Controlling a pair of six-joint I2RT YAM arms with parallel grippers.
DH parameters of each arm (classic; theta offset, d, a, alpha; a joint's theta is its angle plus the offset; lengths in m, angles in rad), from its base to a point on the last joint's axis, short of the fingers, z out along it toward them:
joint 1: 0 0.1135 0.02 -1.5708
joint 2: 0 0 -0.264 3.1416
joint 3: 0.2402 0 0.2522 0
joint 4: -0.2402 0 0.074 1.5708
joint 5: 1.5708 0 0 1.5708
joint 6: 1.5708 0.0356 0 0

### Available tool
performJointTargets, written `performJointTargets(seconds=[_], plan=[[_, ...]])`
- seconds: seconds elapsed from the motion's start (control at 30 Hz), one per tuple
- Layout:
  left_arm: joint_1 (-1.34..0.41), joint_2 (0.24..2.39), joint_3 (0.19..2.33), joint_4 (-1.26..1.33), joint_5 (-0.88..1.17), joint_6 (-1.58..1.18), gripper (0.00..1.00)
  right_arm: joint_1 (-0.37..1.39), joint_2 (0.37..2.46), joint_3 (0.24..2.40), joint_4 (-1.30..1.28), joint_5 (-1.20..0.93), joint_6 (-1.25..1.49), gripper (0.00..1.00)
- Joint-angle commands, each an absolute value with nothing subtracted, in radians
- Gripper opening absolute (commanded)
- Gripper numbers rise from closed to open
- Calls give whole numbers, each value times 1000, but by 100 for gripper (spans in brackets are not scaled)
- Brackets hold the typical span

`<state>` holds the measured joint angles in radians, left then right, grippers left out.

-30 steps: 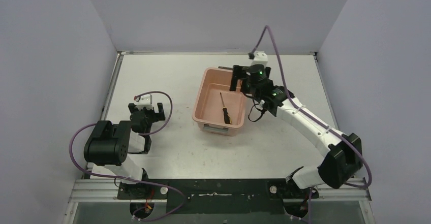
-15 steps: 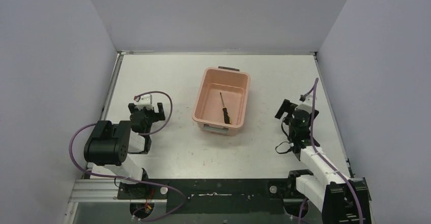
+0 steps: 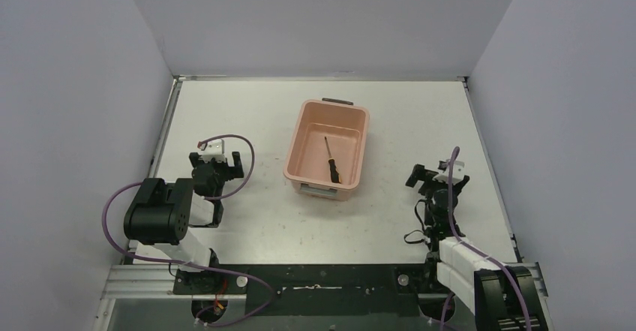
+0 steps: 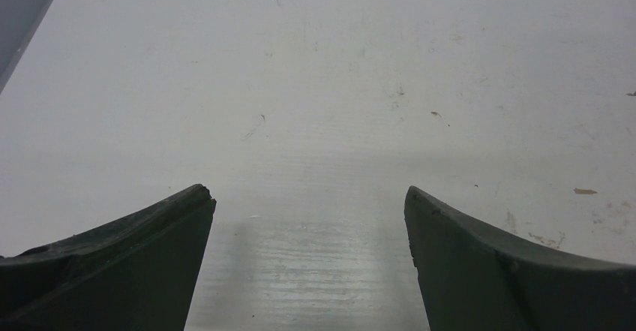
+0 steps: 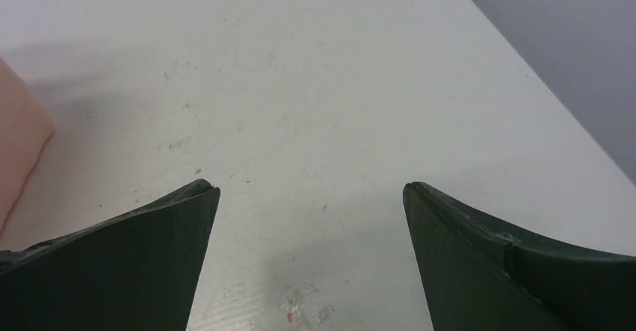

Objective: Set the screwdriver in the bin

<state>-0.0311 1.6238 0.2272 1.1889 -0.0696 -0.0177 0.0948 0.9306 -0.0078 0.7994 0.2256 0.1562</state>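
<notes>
The screwdriver [image 3: 331,161] lies on the floor of the salmon-pink bin [image 3: 300,151], handle toward the near end. The bin stands in the middle of the table, its dark handle on the far short end. My right gripper [image 3: 433,175] is open and empty, low over the table to the right of the bin; in the right wrist view [image 5: 310,188] only bare table shows between the fingers, with an edge of the bin [image 5: 19,136] at the left. My left gripper [image 3: 216,159] is open and empty at the left, over bare table in its wrist view [image 4: 307,192].
Grey walls close in the table on the left, back and right. The right table edge [image 5: 540,83] runs close to my right gripper. The arm bases and a metal rail [image 3: 322,278] sit along the near edge.
My right arm has pulled back from over the bin's far right corner to a folded pose near its base at the right. The screwdriver, bin and left arm have not moved.
</notes>
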Motion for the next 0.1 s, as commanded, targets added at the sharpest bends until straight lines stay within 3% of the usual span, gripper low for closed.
performJointTargets(seconds=[0.0, 0.07], plan=[[-32, 1615, 245, 1232, -56, -20, 97, 94, 934, -30, 951, 215, 148, 100], [-32, 1615, 244, 1235, -56, -19, 97, 94, 932, -31, 950, 223, 150, 100]])
